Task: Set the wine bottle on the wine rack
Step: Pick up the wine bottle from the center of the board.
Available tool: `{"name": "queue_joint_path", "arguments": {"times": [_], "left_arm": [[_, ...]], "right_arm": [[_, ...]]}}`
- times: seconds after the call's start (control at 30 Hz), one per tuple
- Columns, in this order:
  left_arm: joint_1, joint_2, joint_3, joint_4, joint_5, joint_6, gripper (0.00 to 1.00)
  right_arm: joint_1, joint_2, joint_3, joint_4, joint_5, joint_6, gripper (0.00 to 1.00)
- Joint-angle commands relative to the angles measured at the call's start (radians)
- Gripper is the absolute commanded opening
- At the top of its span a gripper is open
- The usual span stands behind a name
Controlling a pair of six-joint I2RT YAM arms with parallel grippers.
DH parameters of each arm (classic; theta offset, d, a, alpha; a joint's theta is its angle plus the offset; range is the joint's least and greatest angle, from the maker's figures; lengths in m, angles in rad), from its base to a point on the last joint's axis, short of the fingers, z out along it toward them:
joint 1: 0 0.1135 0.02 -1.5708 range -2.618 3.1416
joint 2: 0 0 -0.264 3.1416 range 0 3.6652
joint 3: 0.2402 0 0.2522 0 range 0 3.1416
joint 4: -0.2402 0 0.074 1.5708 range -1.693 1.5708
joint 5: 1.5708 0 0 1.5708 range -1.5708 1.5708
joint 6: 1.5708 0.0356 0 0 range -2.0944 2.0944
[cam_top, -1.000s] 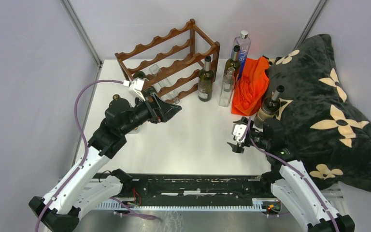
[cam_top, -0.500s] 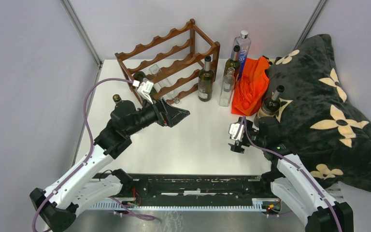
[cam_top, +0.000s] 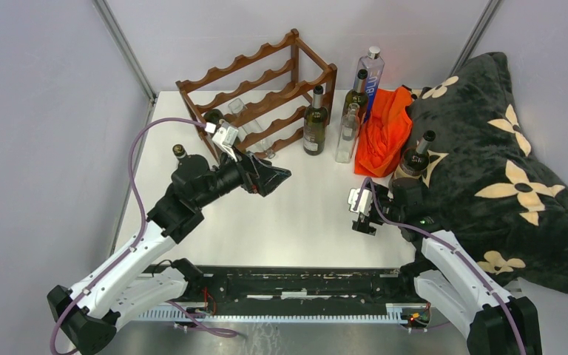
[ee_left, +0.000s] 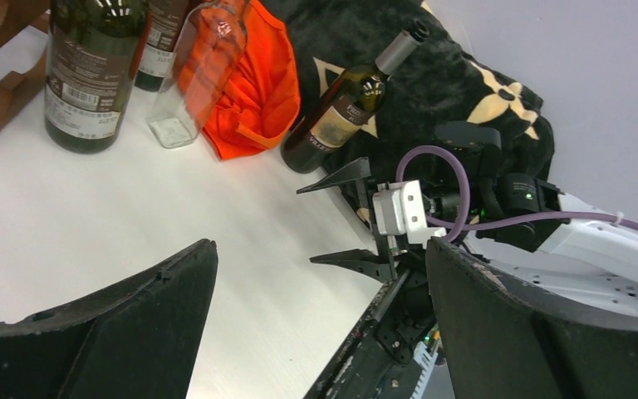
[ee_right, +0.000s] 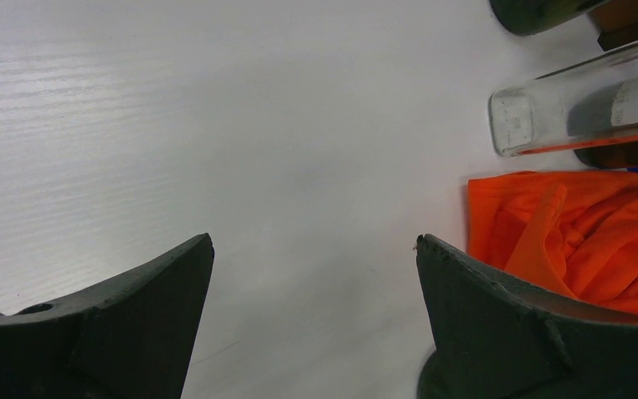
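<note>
Nearest me, a black metal rail (cam_top: 296,285) carries both arm bases, white-shelled limbs with dark joints and a purple cable looping off each wrist. The left gripper (cam_top: 281,180) hangs over the middle of the table with its blunt, matte black fingers spread wide and nothing between them. The right gripper (cam_top: 355,211) sits low near the table's right side. Its pointed black fingers are also splayed apart and empty, and a small white box is mounted behind them.

Just behind that right wrist a leaning wine bottle (cam_top: 413,164) rests tilted against a black plush blanket (cam_top: 488,148) patterned with cream flower shapes. It is dark glass with a pale label and a grey capsule, and no gripper touches it. A crumpled bright orange cloth (cam_top: 384,133) lies beside it.

Farther back stand a clear glass bottle (cam_top: 347,134), an upright wine bottle (cam_top: 314,124) of dark green glass with a dark label, another dark bottle (cam_top: 355,92), and a tall clear bottle with blue lettering (cam_top: 370,78).

The wine rack (cam_top: 330,83) stands at the far left, just beside the upright bottle. It is reddish-brown wood with scalloped rails and straight posts, open all through. A clear glass bottle (cam_top: 245,118) lies across its lower rails.

The table (cam_top: 303,222) is white with a faint streaked grain. Plain pale grey walls close it in, and slim metal poles (cam_top: 122,48) rise at the back corners.
</note>
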State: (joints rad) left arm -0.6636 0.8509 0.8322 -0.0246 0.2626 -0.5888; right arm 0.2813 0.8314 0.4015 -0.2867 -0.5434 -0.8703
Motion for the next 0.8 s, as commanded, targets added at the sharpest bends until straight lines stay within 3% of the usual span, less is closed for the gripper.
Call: {"name": "queue_joint_path", "arguments": {"times": [0.0,0.77], "left_arm": [[-0.005,-0.002,-0.006,0.054,-0.057,0.085,1.00],[-0.005,0.178,0.076,0.117,-0.051,0.178,1.00]], "right_arm": [[0.005,-0.001,0.022,0.014,0.035,-0.022,0.98],[0.014,-0.002,0.008,0.022,0.049,-0.033,0.98]]}}
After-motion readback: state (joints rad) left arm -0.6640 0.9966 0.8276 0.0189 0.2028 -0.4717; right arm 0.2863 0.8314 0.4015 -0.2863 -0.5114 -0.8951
